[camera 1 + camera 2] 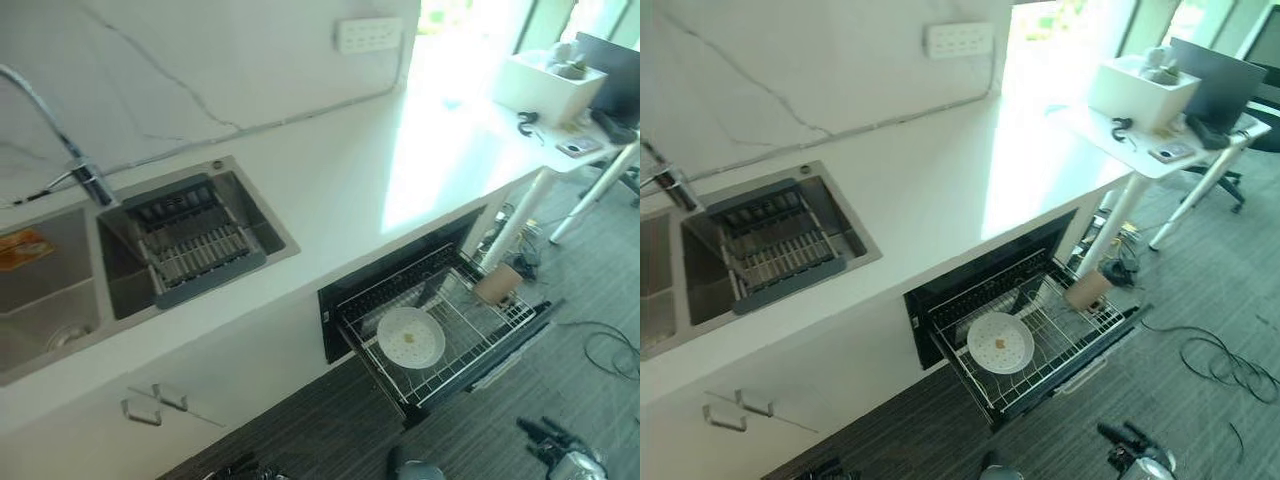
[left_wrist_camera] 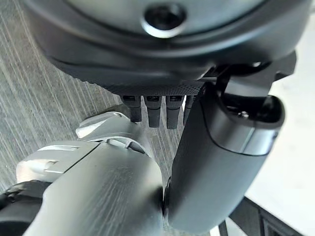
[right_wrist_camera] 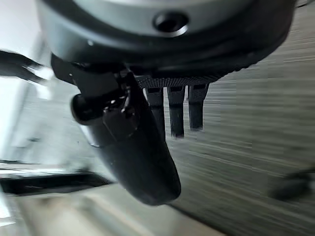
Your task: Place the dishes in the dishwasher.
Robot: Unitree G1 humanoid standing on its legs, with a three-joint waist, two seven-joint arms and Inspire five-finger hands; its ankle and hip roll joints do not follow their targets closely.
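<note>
The dishwasher's wire rack (image 1: 452, 375) is pulled out below the white counter. A white plate (image 1: 410, 338) lies flat in its front left part. A brown cup (image 1: 497, 283) stands at the rack's far right corner. In the left wrist view my left hand (image 2: 153, 112) hangs with straight fingers over the grey floor and holds nothing. My right hand (image 3: 176, 114) hangs the same way in the right wrist view, fingers straight and empty.
The white counter (image 1: 340, 190) holds a double sink (image 1: 55, 300) with a grey drying rack (image 1: 195, 245) in its right basin and a faucet (image 1: 62, 140) above. A white table (image 1: 560, 130) with a box stands far right. Cables (image 1: 610, 350) lie on the floor.
</note>
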